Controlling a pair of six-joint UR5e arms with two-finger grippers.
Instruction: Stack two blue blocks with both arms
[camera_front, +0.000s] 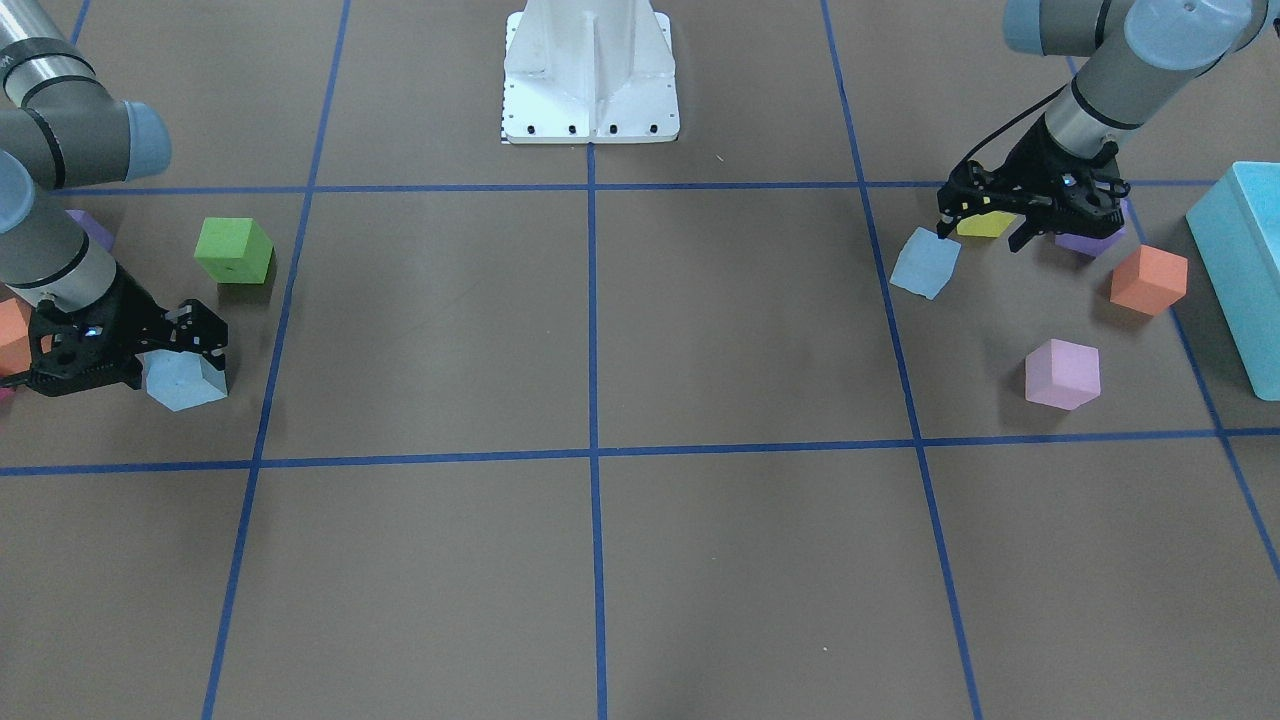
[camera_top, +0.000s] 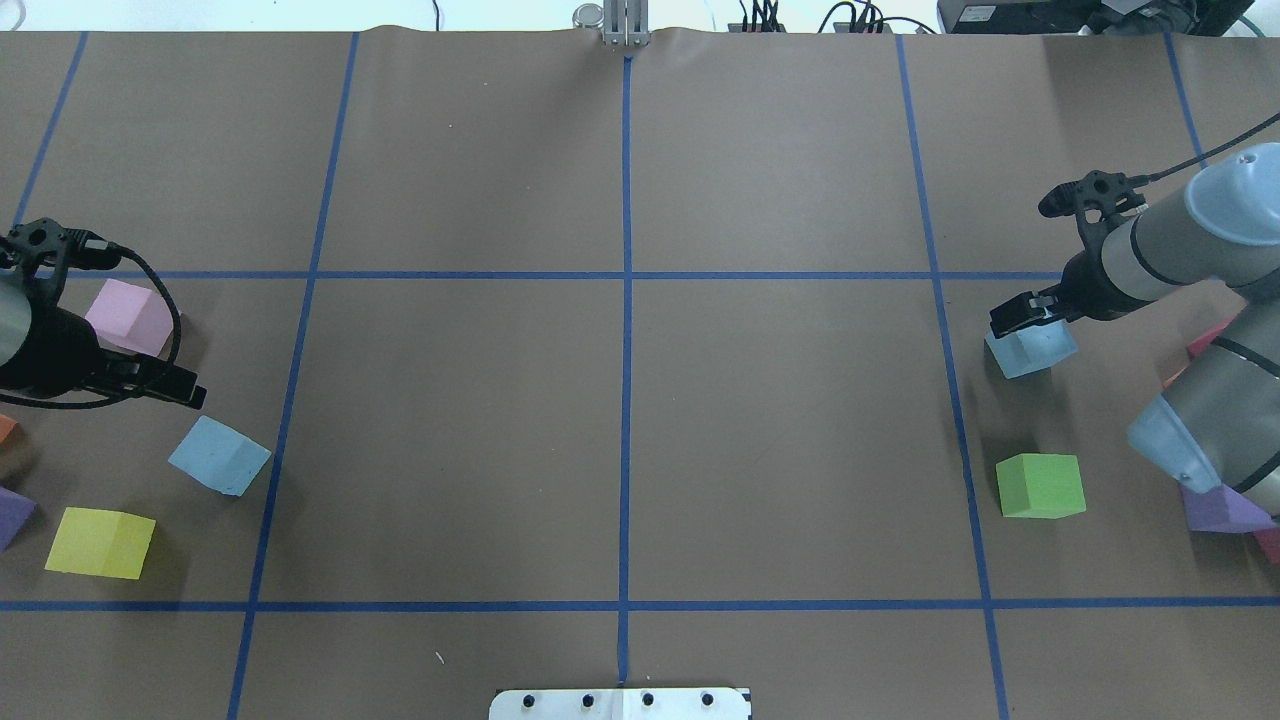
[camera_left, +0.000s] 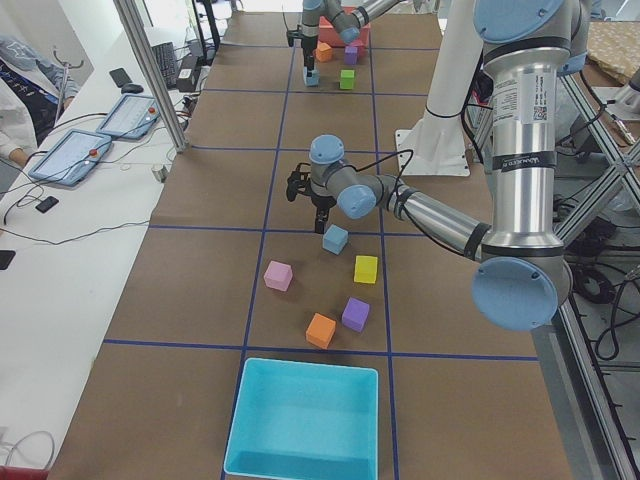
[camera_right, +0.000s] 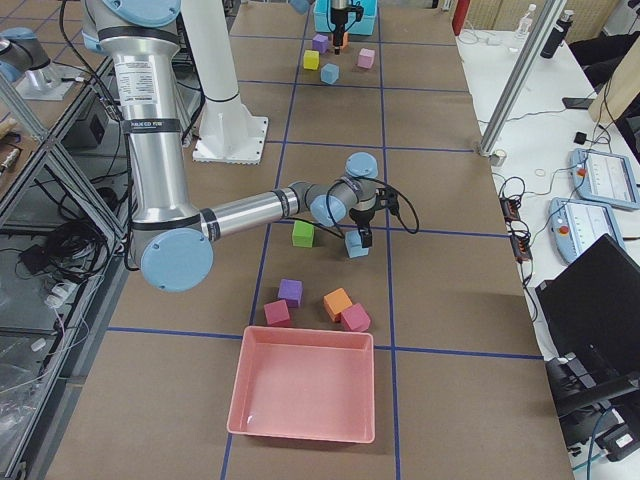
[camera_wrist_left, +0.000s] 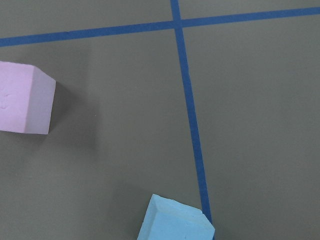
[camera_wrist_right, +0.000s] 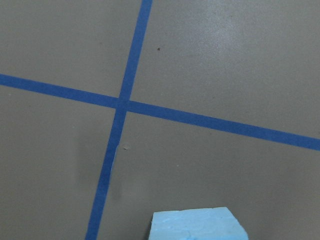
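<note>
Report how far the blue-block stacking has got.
Done: nothing is stacked yet. In hand: the right gripper is low over the right-side blue block, though a grip is unclear. The open left gripper hovers beside the left-side blue block, far across the table. Left: grasp both, bring them together, set one on the other.

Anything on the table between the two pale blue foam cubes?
No. In the overhead view, only bare brown table crossed by blue tape lines separates the left pale blue foam cube from the right pale blue foam cube.
</note>
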